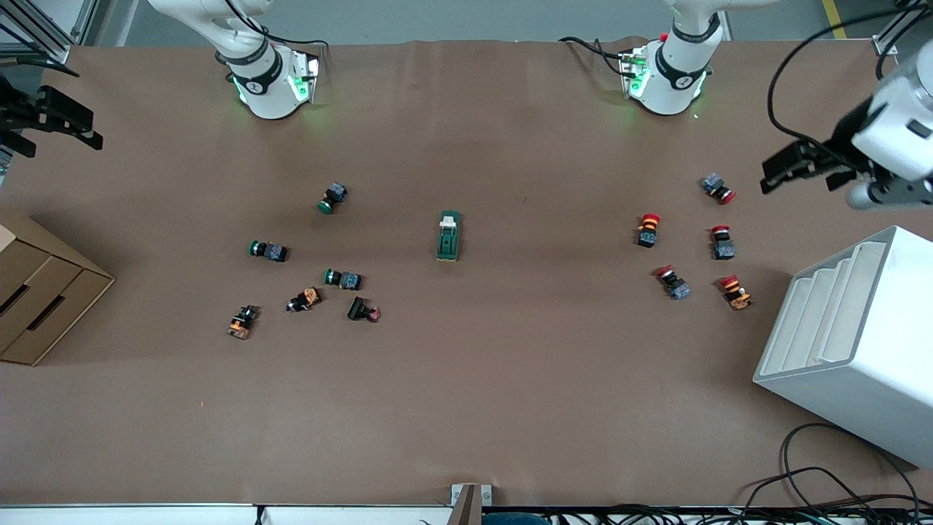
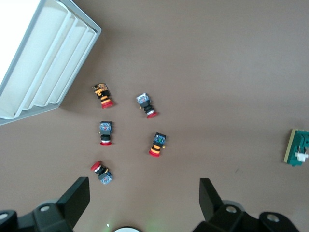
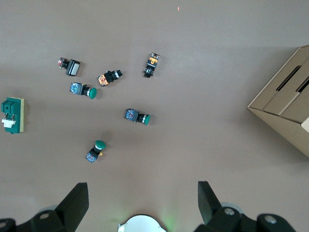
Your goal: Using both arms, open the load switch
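Both end effectors (image 2: pixel 142 203) (image 3: pixel 142 203) spread wide, aloft; load switch (image 1: pixel 448 235) untouched.

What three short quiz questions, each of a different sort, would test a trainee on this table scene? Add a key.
1. True or false: the load switch is held in the left pincer.
2. Which is nearer the front camera: A) the load switch, B) the green push button closest to the right arm's base?
3. Fill in: the white stepped rack stands at the ___ arm's end of the table.

Key: 1 false, the switch lies untouched mid-table, both pincers open, the right pincer over the table's edge. 2 A. 3 left.
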Available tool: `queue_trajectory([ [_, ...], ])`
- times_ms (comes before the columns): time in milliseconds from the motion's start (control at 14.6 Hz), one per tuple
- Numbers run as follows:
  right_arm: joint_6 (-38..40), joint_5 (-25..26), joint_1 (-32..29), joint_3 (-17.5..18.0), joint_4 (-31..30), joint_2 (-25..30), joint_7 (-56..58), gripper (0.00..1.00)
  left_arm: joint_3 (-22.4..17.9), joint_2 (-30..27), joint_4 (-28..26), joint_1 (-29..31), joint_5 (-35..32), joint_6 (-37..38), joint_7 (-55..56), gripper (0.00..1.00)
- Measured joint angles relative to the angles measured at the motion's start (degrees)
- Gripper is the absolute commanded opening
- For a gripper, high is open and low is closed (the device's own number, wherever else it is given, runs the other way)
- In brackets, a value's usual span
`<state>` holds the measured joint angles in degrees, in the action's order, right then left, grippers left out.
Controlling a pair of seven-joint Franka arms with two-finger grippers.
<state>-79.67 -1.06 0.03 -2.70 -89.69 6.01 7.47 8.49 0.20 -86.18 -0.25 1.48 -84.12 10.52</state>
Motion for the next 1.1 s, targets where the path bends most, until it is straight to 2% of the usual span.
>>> queue_trajectory([
  [480, 0.1, 0.0, 0.0, 0.0, 0.0, 0.0, -0.4, 1.00, -0.2, -8.3, -8.6, -1.3, 2.9, -0.1, -1.7, 1.00],
  [824, 0.1, 0.0, 0.0, 0.0, 0.0, 0.0, -0.4, 1.00, -0.5, -8.7, -8.9, -2.1, -0.7, -0.6, -1.9, 1.00],
  [1098, 0.1, 0.0, 0.0, 0.0, 0.0, 0.0, -0.4, 1.00, -0.7, -6.3, -6.7, -2.0, -0.9, -1.1, -1.9, 1.00],
])
